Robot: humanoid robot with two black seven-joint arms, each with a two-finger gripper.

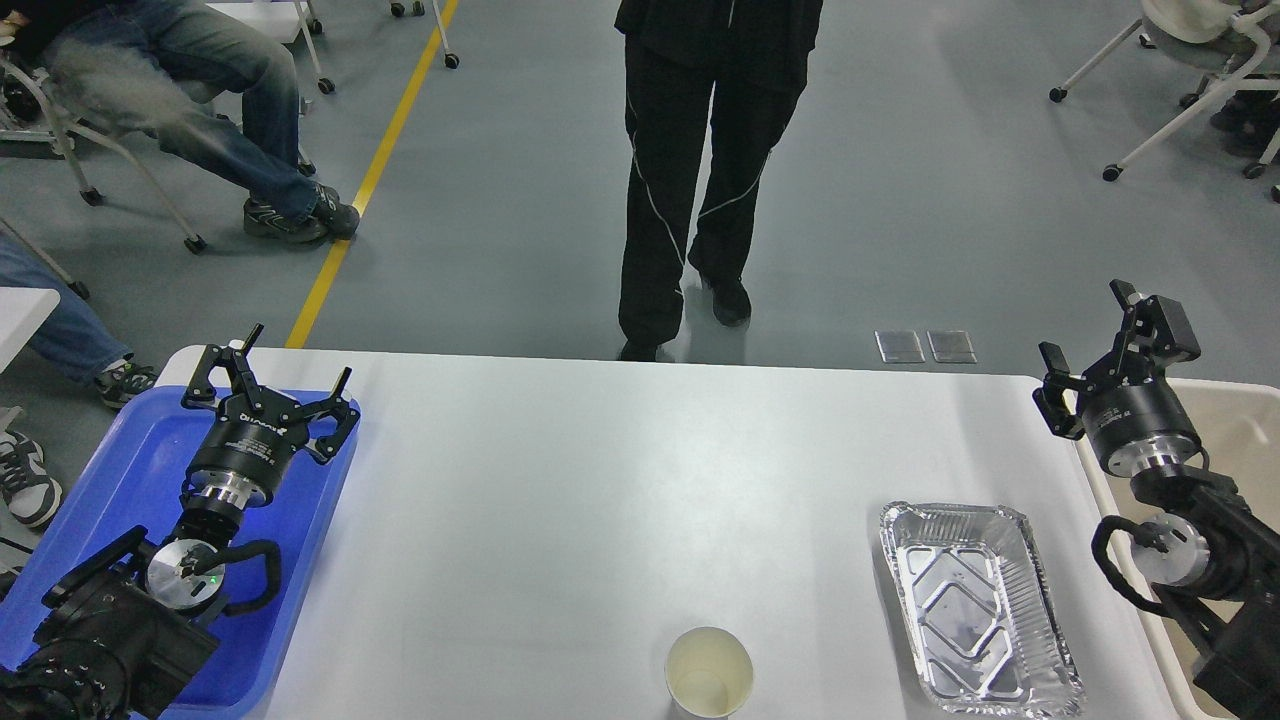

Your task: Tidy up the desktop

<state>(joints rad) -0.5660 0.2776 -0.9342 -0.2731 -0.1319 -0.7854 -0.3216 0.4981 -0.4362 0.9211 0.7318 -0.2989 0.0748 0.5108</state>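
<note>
The white desktop [600, 480] fills the middle of the head view. On it stand an empty paper cup [708, 673] at the near edge and an empty foil tray [975, 608] to the right. My left gripper [295, 360] hovers open over the blue tray [130, 470] at the left, holding nothing. My right gripper [1085, 345] is open and empty above the desktop's right edge, beside the beige bin [1235, 440].
A person in black [700, 170] stands just beyond the far edge of the table. Seated people and wheeled chairs [1190, 80] are on the floor further back. The blue tray overhangs the left side of the table.
</note>
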